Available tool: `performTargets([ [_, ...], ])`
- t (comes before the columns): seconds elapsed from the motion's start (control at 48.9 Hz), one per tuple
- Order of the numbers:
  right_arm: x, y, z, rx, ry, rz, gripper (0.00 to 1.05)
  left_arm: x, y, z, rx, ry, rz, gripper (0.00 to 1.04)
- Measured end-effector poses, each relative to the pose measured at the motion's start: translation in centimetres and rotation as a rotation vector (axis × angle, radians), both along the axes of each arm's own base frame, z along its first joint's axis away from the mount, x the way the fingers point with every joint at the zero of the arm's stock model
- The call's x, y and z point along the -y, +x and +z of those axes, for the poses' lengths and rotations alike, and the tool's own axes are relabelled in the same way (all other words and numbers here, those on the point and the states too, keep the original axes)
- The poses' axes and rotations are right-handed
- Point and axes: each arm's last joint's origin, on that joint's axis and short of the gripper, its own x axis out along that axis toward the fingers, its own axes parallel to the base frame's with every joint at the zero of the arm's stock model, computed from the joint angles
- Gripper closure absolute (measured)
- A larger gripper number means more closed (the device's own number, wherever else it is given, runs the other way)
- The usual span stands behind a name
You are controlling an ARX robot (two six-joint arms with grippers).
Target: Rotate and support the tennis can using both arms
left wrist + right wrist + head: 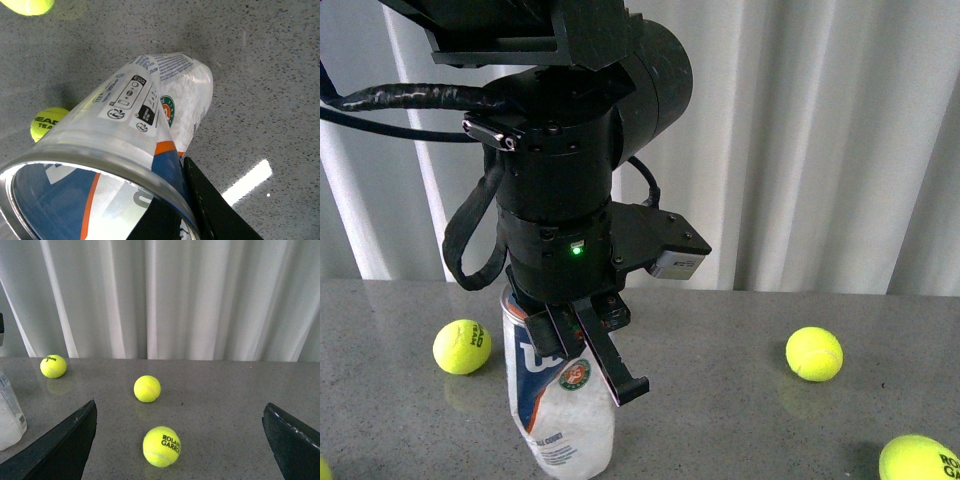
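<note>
The tennis can (560,415) is a clear tube with a white, blue and red label. It stands nearly upright on the grey table (720,400), leaning a little. My left gripper (582,365) comes down from above and is shut on the can's upper part. In the left wrist view the can (150,110) runs away from its silver rim, with one black finger (210,210) pressed against its side. My right gripper (180,407) is open and empty, low over the table. The can's edge (10,415) shows at the side of the right wrist view.
Yellow tennis balls lie on the table: one (461,346) left of the can, one (814,353) to the right, one (918,458) at the front right. A ball (161,446) lies between my right fingers and another (147,388) beyond it. White curtains (800,150) hang behind.
</note>
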Motion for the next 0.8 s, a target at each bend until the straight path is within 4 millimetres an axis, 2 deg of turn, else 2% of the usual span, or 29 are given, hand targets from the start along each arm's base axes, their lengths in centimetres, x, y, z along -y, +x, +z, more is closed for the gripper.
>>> performTargets([
  [0.225, 0.0, 0.0, 0.0, 0.000, 0.000, 0.000, 0.07, 0.2, -0.3, -0.3, 0.003, -0.027, 0.002, 1.01],
  [0.266, 0.0, 0.0, 0.0, 0.000, 0.000, 0.000, 0.07, 0.3, -0.3, -0.2, 0.000, -0.039, 0.007, 0.98],
  [0.47, 0.0, 0.0, 0.0, 0.000, 0.000, 0.000, 0.07, 1.0, -0.2, -0.4, -0.046, -0.127, 0.029, 0.62],
  [0.633, 0.0, 0.0, 0.0, 0.000, 0.000, 0.000, 0.07, 1.1, -0.1, 1.6, -0.028, -0.231, 0.067, 0.35],
  [0.715, 0.0, 0.0, 0.0, 0.000, 0.000, 0.000, 0.07, 0.8, -0.5, 3.1, -0.018, -0.301, 0.094, 0.18],
  [0.797, 0.0, 0.0, 0.0, 0.000, 0.000, 0.000, 0.07, 0.2, -0.9, 4.0, -0.004, -0.337, 0.114, 0.07],
])
